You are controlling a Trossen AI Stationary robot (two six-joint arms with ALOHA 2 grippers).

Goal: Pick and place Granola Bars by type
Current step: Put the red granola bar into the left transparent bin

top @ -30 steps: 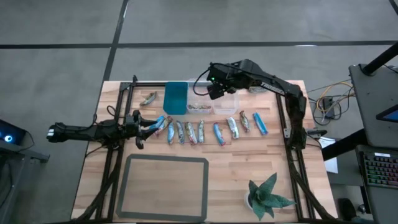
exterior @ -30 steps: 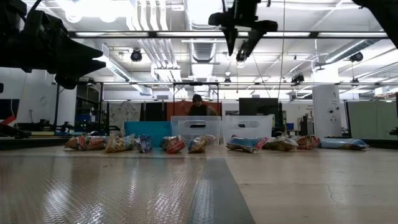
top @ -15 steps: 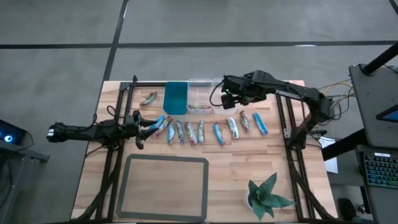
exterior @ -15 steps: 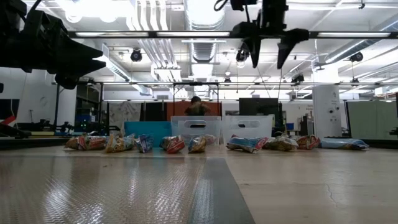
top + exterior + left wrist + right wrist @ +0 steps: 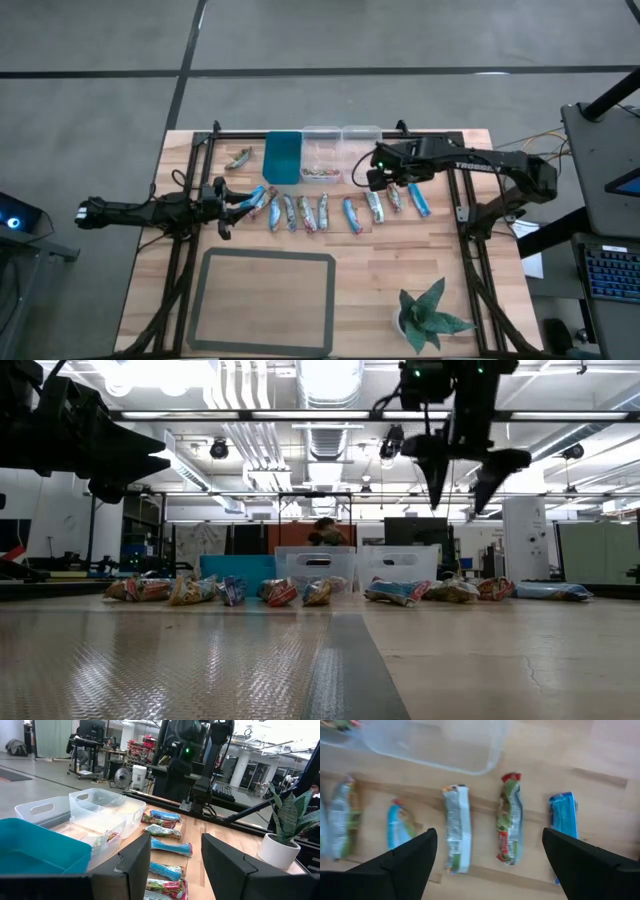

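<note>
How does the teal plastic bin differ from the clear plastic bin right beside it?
The teal plastic bin is opaque; the clear plastic bin beside it is see-through. In the high view the teal bin looks empty, while the clear bin holds wrapped granola bars at its near end. The teal bin stands nearer the left arm's side. Both are rectangular, side by side behind the row of bars.

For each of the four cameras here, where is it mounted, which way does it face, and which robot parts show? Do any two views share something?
High view: overhead, straight down on the table; both arms show, left gripper, right gripper.
Low view: table height, level into the room; right gripper hangs open above the granola bars.
Left wrist view: forward past its own open fingers at the clear bins.
Right wrist view: down past its open fingers.
Shared: the bright blue bar also shows overhead.
</note>
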